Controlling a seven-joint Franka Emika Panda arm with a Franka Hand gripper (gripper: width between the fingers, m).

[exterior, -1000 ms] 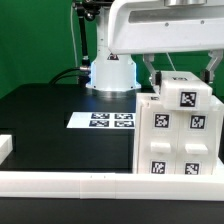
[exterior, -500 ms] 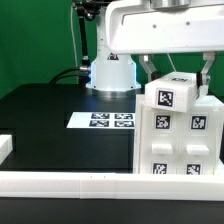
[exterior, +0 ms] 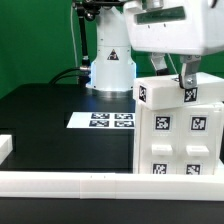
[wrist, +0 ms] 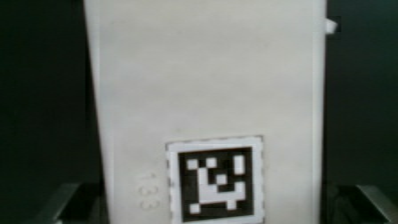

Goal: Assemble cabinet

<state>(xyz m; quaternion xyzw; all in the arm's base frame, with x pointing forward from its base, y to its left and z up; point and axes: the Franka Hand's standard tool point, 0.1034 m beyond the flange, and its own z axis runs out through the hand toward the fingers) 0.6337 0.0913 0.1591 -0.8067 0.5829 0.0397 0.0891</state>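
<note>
One cabinet (exterior: 177,135) stands on the black table (exterior: 60,115), at the exterior view's right, just behind the long low white rail (exterior: 70,182) that runs along the near edge. Six square tags are visible on the faces it turns to the exterior view, some cut by the frame edge or partly hidden. One marker board (exterior: 102,120) lies flat on the table, right beside the cabinet's left edge in the exterior view; four tags can be counted on it.

One end effector (exterior: 171,78) hangs over the cabinet's top. Its two dark fingers (exterior: 186,76) reach down to the top white block (exterior: 170,91), one on each side of it. In the wrist view that tagged white panel (wrist: 205,100) fills the gap between the two fingertips (wrist: 377,203). The fingers are gripping it.
</note>
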